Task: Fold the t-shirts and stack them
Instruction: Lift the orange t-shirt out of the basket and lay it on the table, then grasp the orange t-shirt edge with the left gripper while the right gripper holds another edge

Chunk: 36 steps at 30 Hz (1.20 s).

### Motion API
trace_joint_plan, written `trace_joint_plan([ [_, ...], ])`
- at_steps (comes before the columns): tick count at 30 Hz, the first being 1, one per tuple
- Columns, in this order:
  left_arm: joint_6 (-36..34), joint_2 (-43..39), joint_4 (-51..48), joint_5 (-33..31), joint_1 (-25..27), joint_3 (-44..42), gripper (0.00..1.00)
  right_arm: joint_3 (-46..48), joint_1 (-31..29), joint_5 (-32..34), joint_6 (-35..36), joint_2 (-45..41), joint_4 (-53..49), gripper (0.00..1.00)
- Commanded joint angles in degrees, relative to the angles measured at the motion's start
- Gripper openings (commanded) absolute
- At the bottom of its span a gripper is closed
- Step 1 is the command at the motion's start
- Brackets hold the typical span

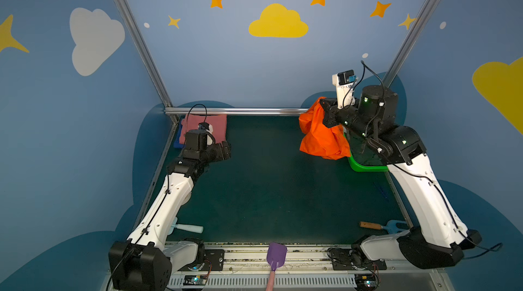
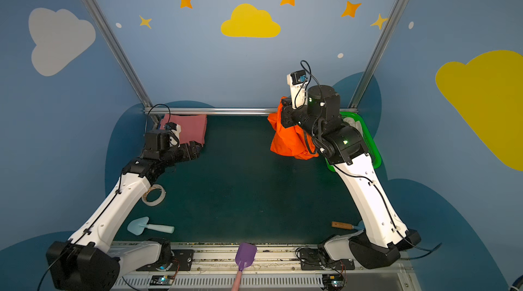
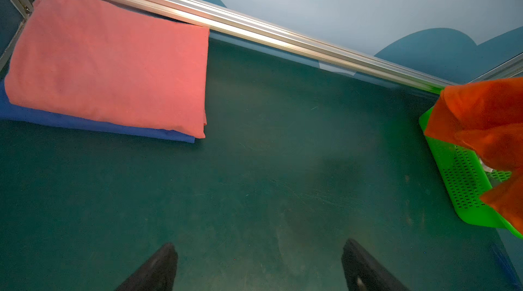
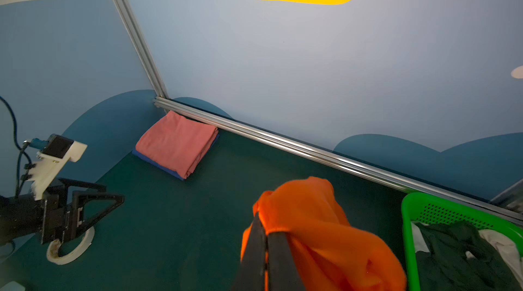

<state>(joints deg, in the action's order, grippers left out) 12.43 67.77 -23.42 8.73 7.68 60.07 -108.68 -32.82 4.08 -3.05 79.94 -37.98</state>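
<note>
i count three t-shirts: orange t-shirt (image 1: 319, 137), pink t-shirt (image 1: 216, 125), blue t-shirt (image 3: 85, 125). one green mesh basket (image 1: 365, 166). three toy shovels: pale blue shovel (image 2: 150, 227), purple shovel (image 2: 245, 252), wooden-handled shovel (image 1: 373, 225). one tape roll (image 2: 154, 194).

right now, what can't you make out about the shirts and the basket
- blue t-shirt: in every view the pink t-shirt covers all but its edges.
- orange t-shirt: bunched in the shut right gripper; which part is pinched cannot be told.
- green basket contents: right arm mostly hides them in both top views; right wrist view's edge cuts the dark and white cloth, so no count.
</note>
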Motion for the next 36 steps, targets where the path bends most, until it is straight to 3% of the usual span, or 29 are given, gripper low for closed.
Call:
trace_joint_plan([
  [1,-0.86,-0.80,0.21,-0.56,0.17,-0.75,0.92,2.03,-1.84,-3.68,-2.93,3.75,1.83,0.00],
  [8,-1.18,-0.58,0.11,-1.16,0.23,-0.84,0.92,5.38,-5.53,-15.01,-13.85,16.66,7.44,0.00],
  [11,-1.53,-0.50,-0.04,-1.57,0.28,-0.84,0.92,1.49,-6.96,-23.32,-17.31,25.37,6.04,0.29],
  [13,-1.70,-0.62,-0.06,-1.95,0.23,-0.84,0.92,-2.45,-7.43,-25.30,-17.21,29.49,2.85,0.36],
  [16,-1.97,-0.93,-0.18,-2.48,0.24,-0.95,0.92,-6.20,-7.52,-24.73,-15.60,32.11,-1.03,0.43],
  [19,-1.92,-0.74,-0.19,-2.37,0.29,-1.01,0.92,-3.18,-6.81,-22.37,-14.63,29.41,0.10,0.48],
  [22,-1.21,-0.24,-1.16,-0.56,1.53,-0.42,0.79,3.01,-4.58,-19.82,-14.53,24.86,2.05,0.52],
  [28,-0.06,3.98,-7.54,3.04,12.22,1.12,0.72,17.37,3.94,-12.11,-14.44,15.81,2.08,0.53],
  [36,1.52,14.55,-10.54,-3.54,32.83,4.34,0.77,29.02,14.33,-4.79,-14.92,13.16,1.07,0.54],
])
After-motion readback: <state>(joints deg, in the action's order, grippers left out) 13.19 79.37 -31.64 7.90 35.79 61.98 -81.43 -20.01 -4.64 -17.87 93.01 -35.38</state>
